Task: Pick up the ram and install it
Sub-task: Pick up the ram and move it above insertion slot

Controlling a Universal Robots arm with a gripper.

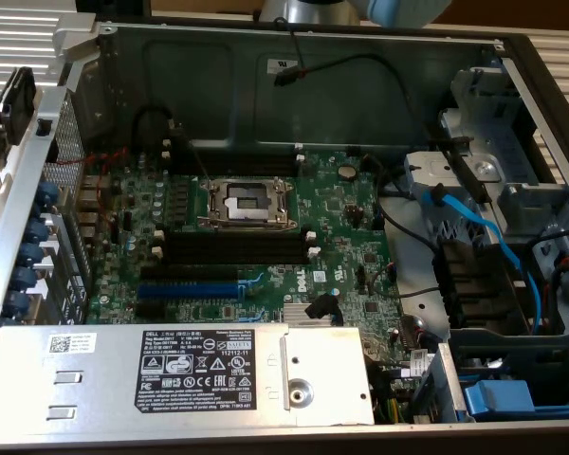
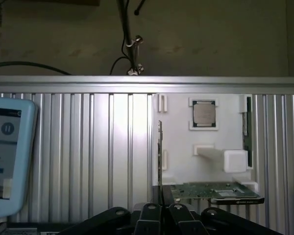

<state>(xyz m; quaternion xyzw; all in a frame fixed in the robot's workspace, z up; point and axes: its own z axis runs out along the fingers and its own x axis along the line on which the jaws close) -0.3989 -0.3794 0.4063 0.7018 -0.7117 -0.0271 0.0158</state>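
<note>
Open case [image 1: 294,85]; motherboard [image 1: 351,218] inside; socket [image 1: 247,202] beside black slots [image 1: 232,246].

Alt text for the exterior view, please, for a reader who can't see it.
An open computer case with a green motherboard: the CPU socket is empty, and so are the black memory slots by it. A blue slot lies near a labelled silver cover; blue cables run at the exterior view's right.
</note>
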